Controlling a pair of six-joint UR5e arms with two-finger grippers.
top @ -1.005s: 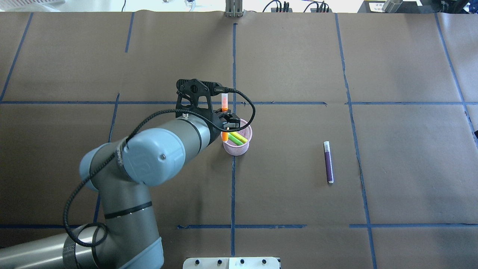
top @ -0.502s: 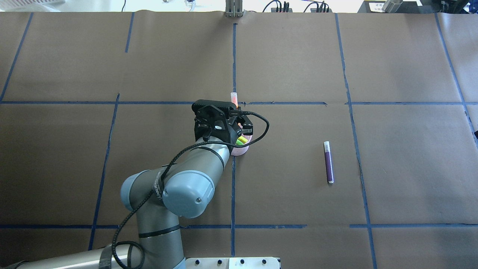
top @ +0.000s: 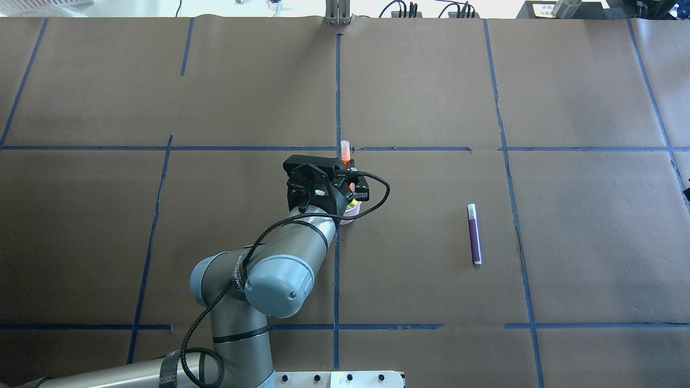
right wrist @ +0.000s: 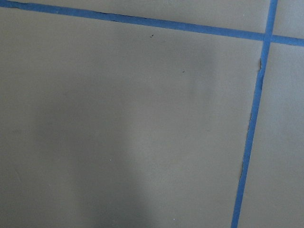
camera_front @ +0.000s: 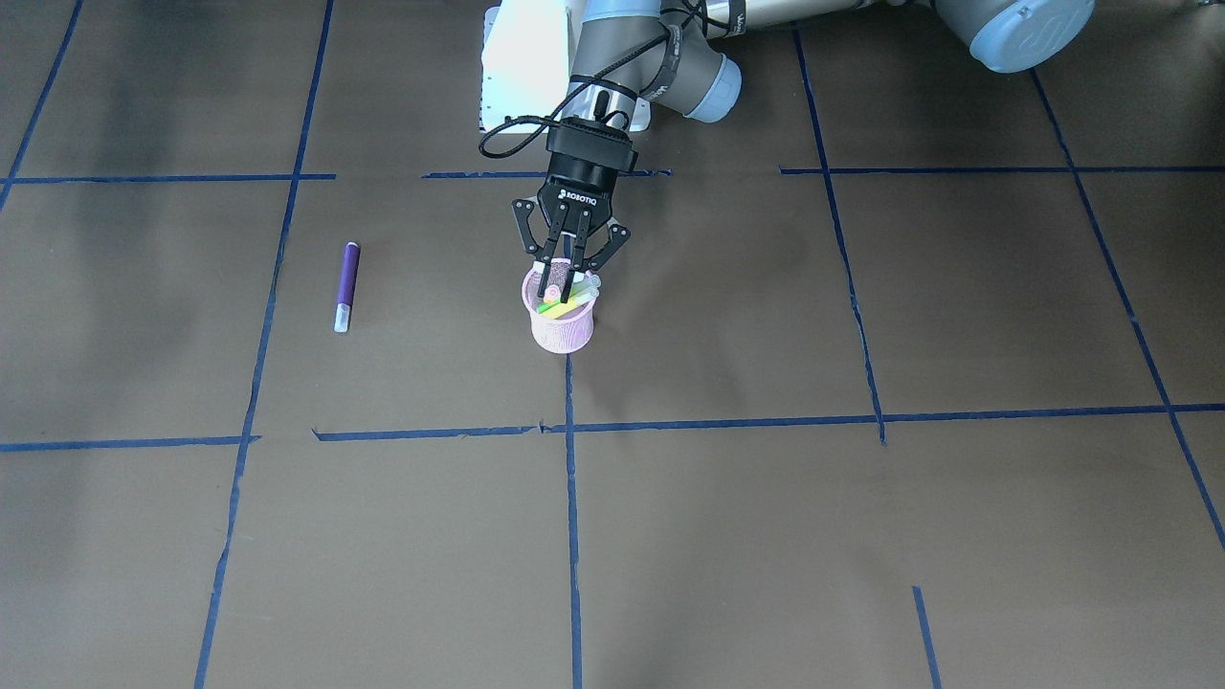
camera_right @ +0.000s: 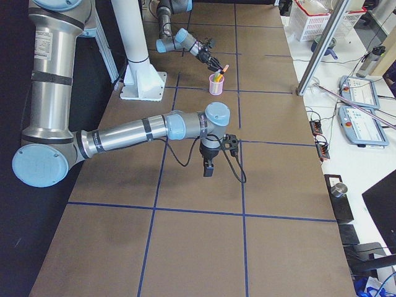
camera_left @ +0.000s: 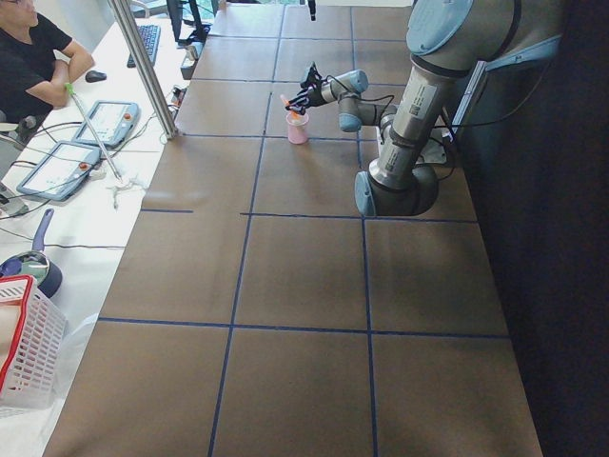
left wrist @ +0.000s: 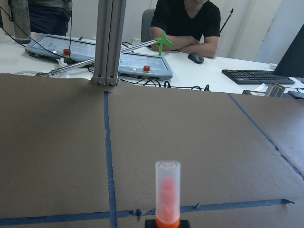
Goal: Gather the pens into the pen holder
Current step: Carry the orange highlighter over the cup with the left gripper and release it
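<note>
The pink mesh pen holder point(camera_front: 563, 331) stands at the table's middle, mostly hidden under my left wrist in the overhead view point(top: 349, 217). A yellow pen point(camera_front: 565, 308) and a green one lie slanted inside it. My left gripper point(camera_front: 564, 278) hangs over the cup's mouth, shut on the orange pen point(top: 345, 151), which is tilted with its pale cap up point(left wrist: 167, 183). The purple pen point(top: 474, 235) lies flat on the table to the cup's right, also seen in the front view point(camera_front: 345, 285). My right gripper point(camera_right: 208, 167) points down near the table's right end; it is wide open.
Blue tape lines cross the brown paper table cover point(top: 485, 108). A metal post point(left wrist: 107, 42) stands at the far edge, with teach pendants and a seated person behind it. The white robot base plate point(camera_front: 517, 67) is at the near edge. A white basket point(camera_left: 24, 347) sits off the left end.
My left arm has swung to the right. The gripper with the orange pen moved from the cup's left rim to over the cup. The purple pen has not moved.
</note>
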